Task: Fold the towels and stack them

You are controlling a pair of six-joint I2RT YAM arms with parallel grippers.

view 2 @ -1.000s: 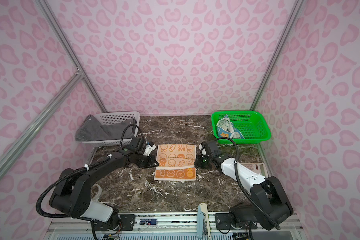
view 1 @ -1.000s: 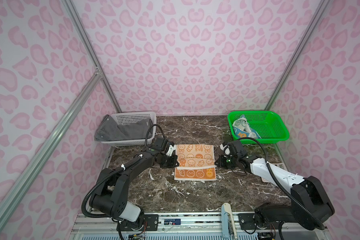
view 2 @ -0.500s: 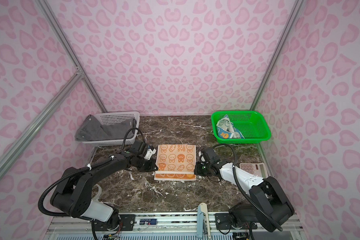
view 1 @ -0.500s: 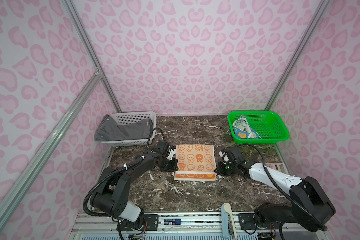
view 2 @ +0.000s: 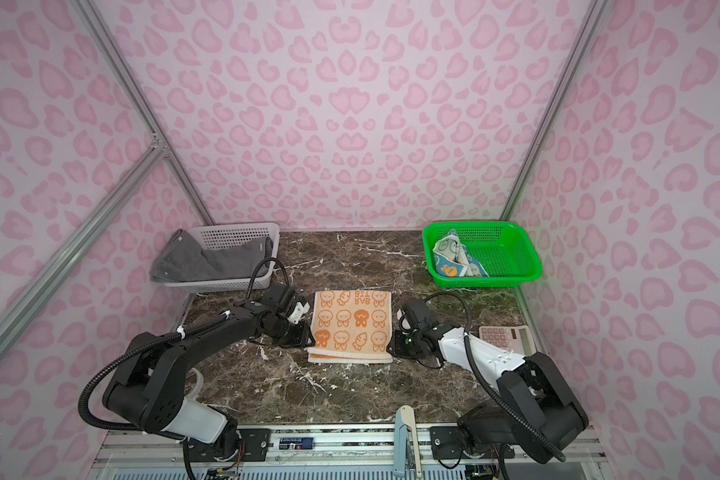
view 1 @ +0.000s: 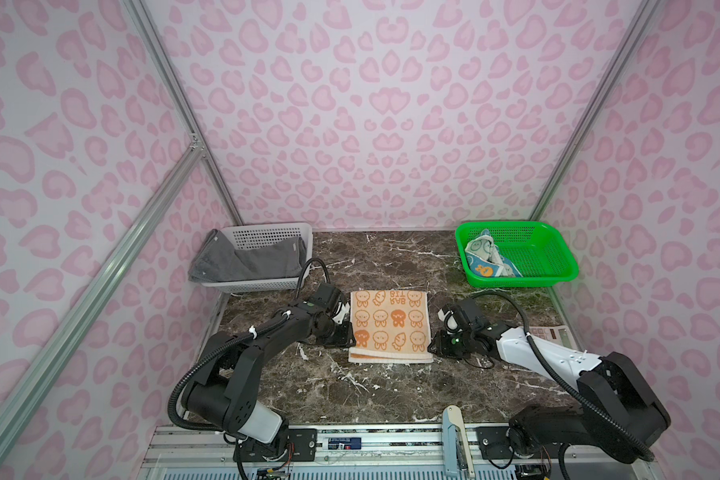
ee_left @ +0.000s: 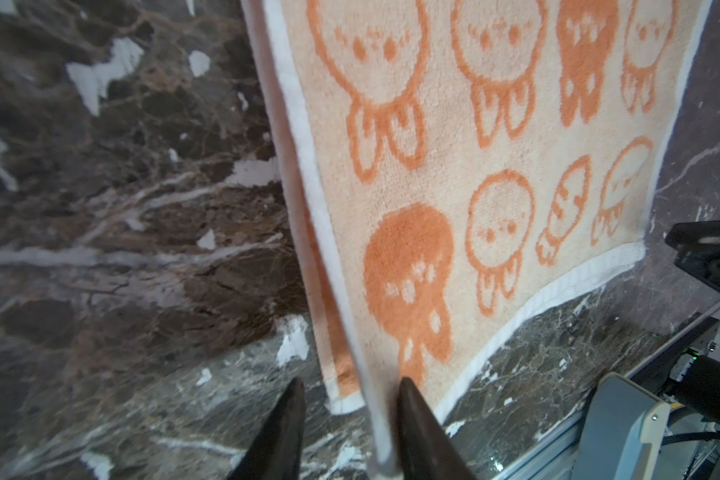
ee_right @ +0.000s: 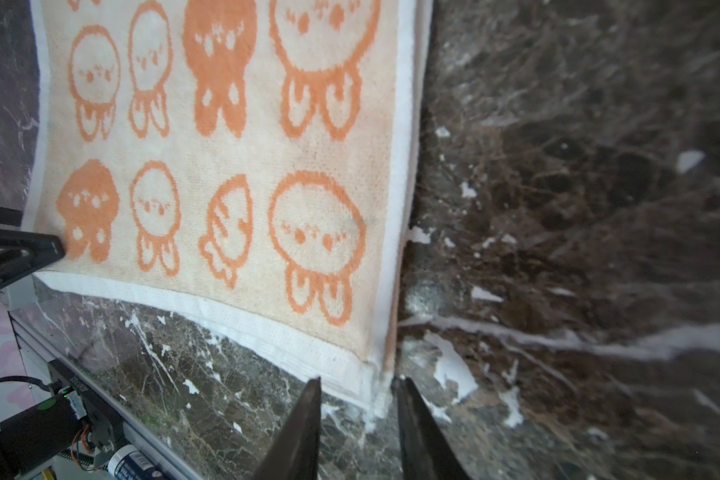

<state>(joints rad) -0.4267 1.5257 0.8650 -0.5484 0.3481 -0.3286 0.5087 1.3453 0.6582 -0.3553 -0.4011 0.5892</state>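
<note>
Left wrist view cuts off your left gripper [ee_left: 350, 388] behind its tips. They stand narrowly apart, with the white hem of the orange towel [ee_left: 474, 166] running between them. Your right gripper [ee_right: 358, 384] gapes just as narrowly around the other front corner. From above, both sets of tips hide under the wrists. That towel lies folded on the table [view 1: 391, 395] between the grippers. The grey towel [view 1: 242, 259] drapes over the white basket [view 1: 267, 235], and the blue towel [view 1: 485, 259] sits crumpled in the green basket [view 1: 553, 253].
</note>
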